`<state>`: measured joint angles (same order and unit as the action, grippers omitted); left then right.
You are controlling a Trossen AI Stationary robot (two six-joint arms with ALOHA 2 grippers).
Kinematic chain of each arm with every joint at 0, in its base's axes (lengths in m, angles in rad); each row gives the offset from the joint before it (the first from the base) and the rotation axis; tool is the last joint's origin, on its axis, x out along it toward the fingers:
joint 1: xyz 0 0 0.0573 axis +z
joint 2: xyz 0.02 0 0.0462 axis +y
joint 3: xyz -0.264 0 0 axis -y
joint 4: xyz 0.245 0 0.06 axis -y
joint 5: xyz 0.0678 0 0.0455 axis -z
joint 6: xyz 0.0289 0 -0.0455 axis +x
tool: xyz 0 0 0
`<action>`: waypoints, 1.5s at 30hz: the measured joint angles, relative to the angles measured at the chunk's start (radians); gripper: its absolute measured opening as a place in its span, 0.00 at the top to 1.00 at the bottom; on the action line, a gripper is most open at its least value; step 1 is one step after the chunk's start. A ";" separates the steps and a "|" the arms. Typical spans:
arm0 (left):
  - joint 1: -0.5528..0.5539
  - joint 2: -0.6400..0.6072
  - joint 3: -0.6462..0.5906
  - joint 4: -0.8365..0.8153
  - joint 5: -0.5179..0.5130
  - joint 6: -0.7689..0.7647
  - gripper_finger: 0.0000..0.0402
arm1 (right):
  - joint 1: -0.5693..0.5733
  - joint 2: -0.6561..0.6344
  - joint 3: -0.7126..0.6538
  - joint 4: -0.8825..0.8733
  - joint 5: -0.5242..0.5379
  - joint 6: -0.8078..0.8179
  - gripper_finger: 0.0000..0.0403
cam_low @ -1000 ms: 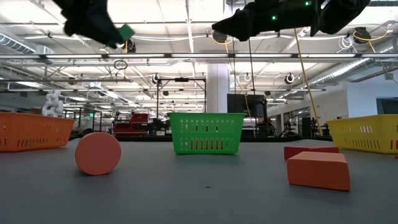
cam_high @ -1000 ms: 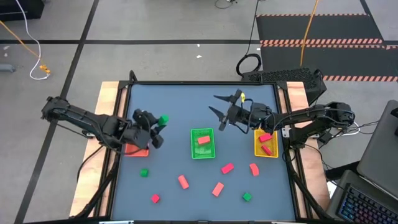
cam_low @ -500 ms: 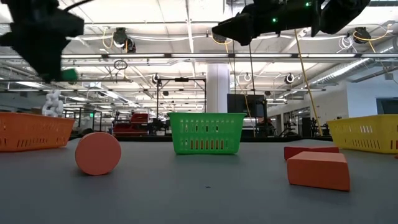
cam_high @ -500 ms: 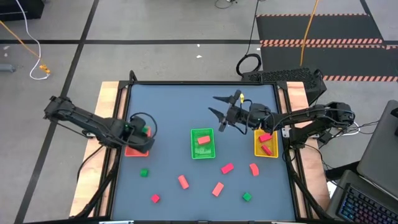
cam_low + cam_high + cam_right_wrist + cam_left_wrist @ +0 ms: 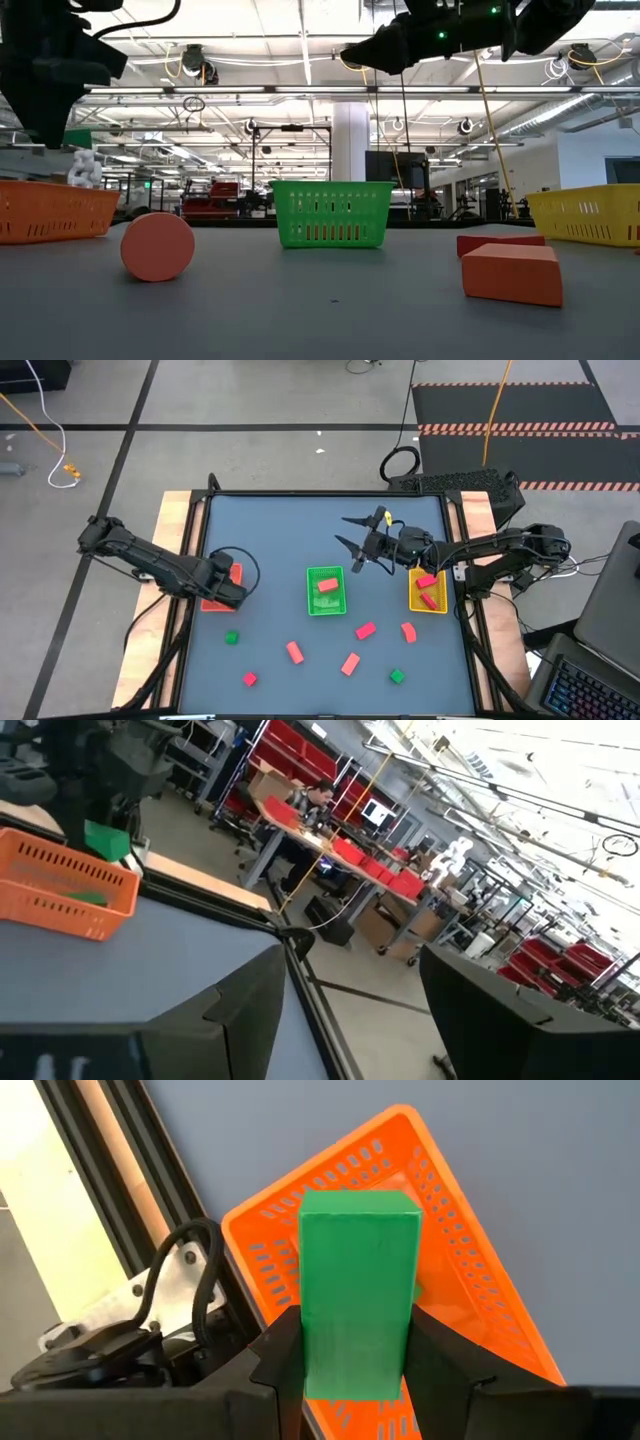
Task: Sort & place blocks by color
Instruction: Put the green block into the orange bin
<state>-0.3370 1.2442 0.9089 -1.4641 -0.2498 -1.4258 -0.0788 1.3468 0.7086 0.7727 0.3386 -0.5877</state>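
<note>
My left gripper (image 5: 228,588) points steeply down over the orange tray (image 5: 233,571) at the table's left edge, shut on a green block (image 5: 358,1280). In the high view the gripper hides this block. My right gripper (image 5: 348,532) hangs open and holds nothing, high above the table on the far side of the green tray (image 5: 326,607). That tray holds a salmon block (image 5: 326,586). Loose blocks lie on the near half of the table: green ones (image 5: 232,637) (image 5: 397,676), red ones (image 5: 295,651) (image 5: 365,630) and an orange one (image 5: 349,663). My left gripper pinches the green block between its two fingers (image 5: 285,1345), on two opposite long sides (image 5: 312,1330) at one end. The fingers come from above and slant down, lying along the block, which sticks out past the fingertips. The block hangs clear above the orange tray (image 5: 470,1290).
The yellow tray (image 5: 441,601) at the right edge holds red blocks (image 5: 427,581). More loose blocks lie near the front: a red one (image 5: 249,678) and an orange one (image 5: 408,631). The table's black frame rail (image 5: 150,1180) runs close beside the orange tray.
My left gripper has swung from near level to steeply downward, sinking and drawing back toward the table's left edge. The green block has gone with it, from beyond the tray's far right corner to above the orange tray. The grip stays shut.
</note>
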 joint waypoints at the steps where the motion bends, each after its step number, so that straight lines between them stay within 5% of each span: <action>1: 0.000 0.000 0.000 0.002 0.003 -0.001 0.68 | 0.000 0.000 0.000 0.001 0.000 0.000 0.44; 4: 0.000 0.000 0.000 0.013 0.021 -0.003 0.62 | 0.000 0.000 0.000 -0.001 0.000 0.000 0.44; 11: 0.006 0.000 0.000 0.014 0.043 -0.036 0.19 | 0.000 0.000 0.000 0.001 0.000 0.000 0.44; 15: 0.006 0.000 0.000 0.014 0.043 -0.051 0.11 | 0.000 0.000 0.000 0.000 0.000 0.000 0.44; 25: -0.003 0.000 0.000 0.033 0.163 -0.033 0.25 | 0.000 0.000 0.000 0.000 -0.001 0.000 0.44; 35: -0.109 -0.001 0.000 0.376 0.299 0.000 0.38 | 0.000 0.000 0.000 0.000 -0.001 0.000 0.44; 45: -0.259 -0.001 0.000 0.450 0.307 -0.257 0.40 | 0.000 0.000 0.000 0.000 -0.001 0.000 0.44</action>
<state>-0.5961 1.2434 0.9089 -1.0142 0.0571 -1.6833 -0.0787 1.3468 0.7086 0.7731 0.3378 -0.5877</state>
